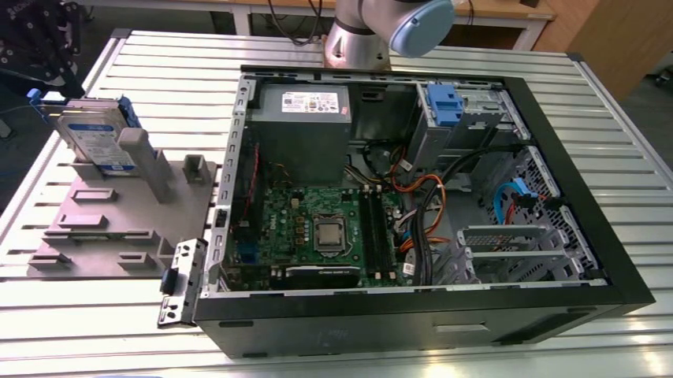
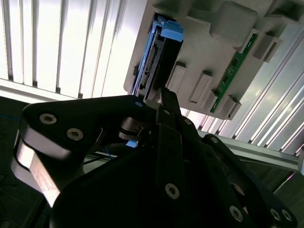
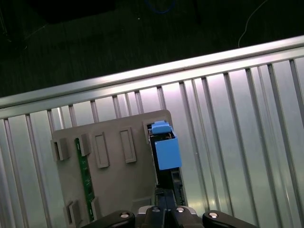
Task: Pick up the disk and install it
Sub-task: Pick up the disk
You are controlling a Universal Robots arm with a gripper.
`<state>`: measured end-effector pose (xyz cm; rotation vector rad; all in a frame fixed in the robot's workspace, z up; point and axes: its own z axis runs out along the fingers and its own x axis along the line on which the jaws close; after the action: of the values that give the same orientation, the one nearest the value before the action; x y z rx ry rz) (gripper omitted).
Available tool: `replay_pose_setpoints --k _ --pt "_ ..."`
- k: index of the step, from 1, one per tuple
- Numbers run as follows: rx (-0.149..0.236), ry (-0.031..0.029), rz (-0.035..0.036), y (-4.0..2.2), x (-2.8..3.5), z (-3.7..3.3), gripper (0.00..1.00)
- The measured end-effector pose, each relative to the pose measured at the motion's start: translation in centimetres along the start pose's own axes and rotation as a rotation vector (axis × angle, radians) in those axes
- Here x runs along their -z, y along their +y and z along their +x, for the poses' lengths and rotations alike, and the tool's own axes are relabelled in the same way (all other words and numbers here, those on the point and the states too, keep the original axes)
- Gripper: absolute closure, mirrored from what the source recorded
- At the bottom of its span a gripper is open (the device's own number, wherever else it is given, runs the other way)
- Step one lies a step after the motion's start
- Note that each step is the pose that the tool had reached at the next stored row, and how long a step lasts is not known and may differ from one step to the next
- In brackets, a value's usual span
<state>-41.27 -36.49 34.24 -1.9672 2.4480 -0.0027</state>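
Well apart from the open computer case (image 1: 421, 311), the disk (image 1: 93, 135) stands on edge in a slot of a grey holder tray (image 1: 126, 228), at about ten o'clock in the exterior view, with its white-and-blue label facing out and its blue rails around it. The tray lies on a slatted metal table (image 1: 615, 94), just beside the case wall at nine o'clock. In the second wrist view the black gripper (image 2: 164, 97) hangs close to the disk's (image 2: 154, 66) connector end; whether the claw is released or clenched, or touches the drive, cannot be told. A green circuit strip (image 2: 235, 71) sits in another slot of the tray. Inside the case, a grey power-supply box (image 1: 299, 118) lies at eleven o'clock, a blue-fronted caddy (image 1: 444, 105) at one o'clock and the motherboard (image 1: 315, 228) toward six. The arm's silver column (image 1: 358, 39) rises at twelve o'clock.
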Motion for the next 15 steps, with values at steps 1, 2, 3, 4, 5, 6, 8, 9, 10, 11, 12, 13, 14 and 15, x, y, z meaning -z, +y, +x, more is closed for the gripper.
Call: replay_pose_setpoints --k 1,2,3,4,5,6,8,9,10,11,12,13,14,15 --pt "0.0 0.0 0.0 0.0 0.0 0.0 0.89" --pt "0.0 0.0001 -0.0001 0.0 0.03 0.0 0.89" --pt "0.0 0.0 0.0 0.0 0.05 0.0 0.89" --pt "0.0 0.0 0.0 0.0 0.06 0.0 0.89" --pt "0.0 0.0 0.0 0.0 0.06 0.0 0.89" --pt "0.0 0.0 0.0 0.0 0.07 0.0 0.89" --pt "0.0 0.0001 -0.0002 0.02 0.07 0.01 0.89" --pt "0.0 0.0002 -0.0002 0.06 0.06 0.02 0.89" --pt "0.0 0.0001 -0.0002 0.07 0.05 0.02 0.89" --pt "0.0 0.0001 -0.0002 0.07 0.04 0.01 0.89" --pt "0.0 0.0 0.0 0.08 0.02 0.01 0.89" --pt "0.0 0.0 -0.0001 0.08 0.0 0.01 0.89" --pt "0.0 0.0 -0.0001 0.08 -0.02 0.01 0.89" --pt "0.0 -0.0001 0.0002 0.08 -0.08 0.01 0.89"
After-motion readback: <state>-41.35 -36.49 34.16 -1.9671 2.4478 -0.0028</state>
